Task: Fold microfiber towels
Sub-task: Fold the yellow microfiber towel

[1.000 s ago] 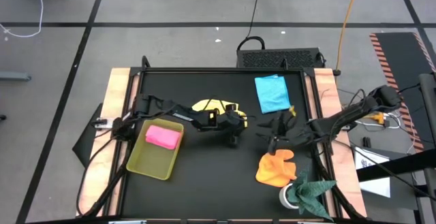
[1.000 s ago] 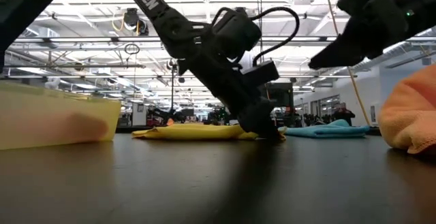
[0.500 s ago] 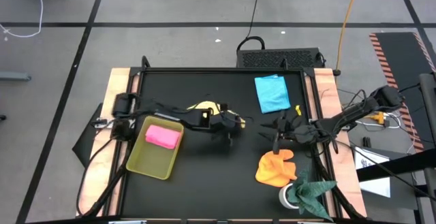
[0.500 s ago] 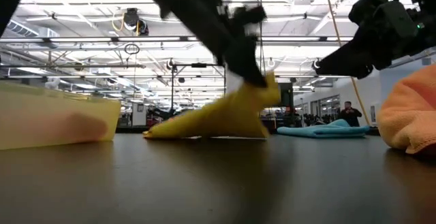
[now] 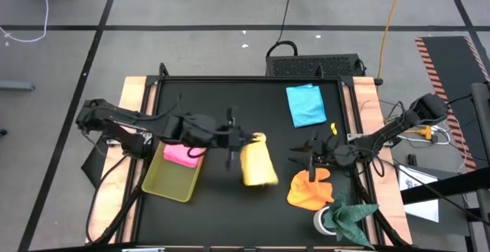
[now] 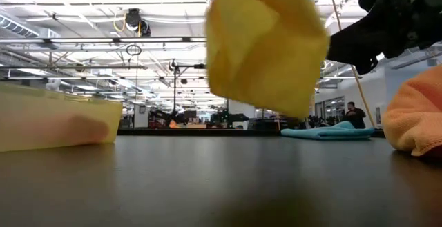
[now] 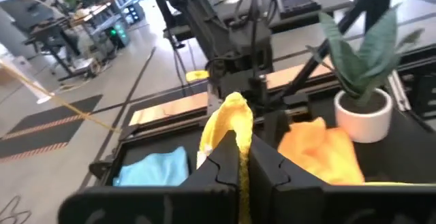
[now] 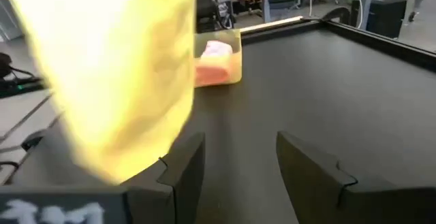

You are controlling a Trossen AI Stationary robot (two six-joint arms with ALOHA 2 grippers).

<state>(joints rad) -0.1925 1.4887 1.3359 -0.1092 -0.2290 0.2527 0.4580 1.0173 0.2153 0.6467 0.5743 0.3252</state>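
Yellow, pink, orange and light blue: four towels, one of each. The yellow towel (image 5: 259, 162) hangs clear of the black table (image 5: 230, 206), pinched in the closed fingers of the left gripper (image 5: 237, 141) near the table's middle. The pink towel (image 5: 181, 155) lies in the single translucent tray (image 5: 164, 184). The orange towel (image 5: 309, 188) sits crumpled beside the one potted plant (image 5: 346, 215); the blue towel (image 5: 306, 105) lies flat at the far edge. The right gripper (image 5: 300, 154) hovers above the orange towel, fingers spread, empty.

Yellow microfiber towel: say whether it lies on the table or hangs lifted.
Lifted: the yellow microfiber towel hangs from the left hand, clear of the black table.
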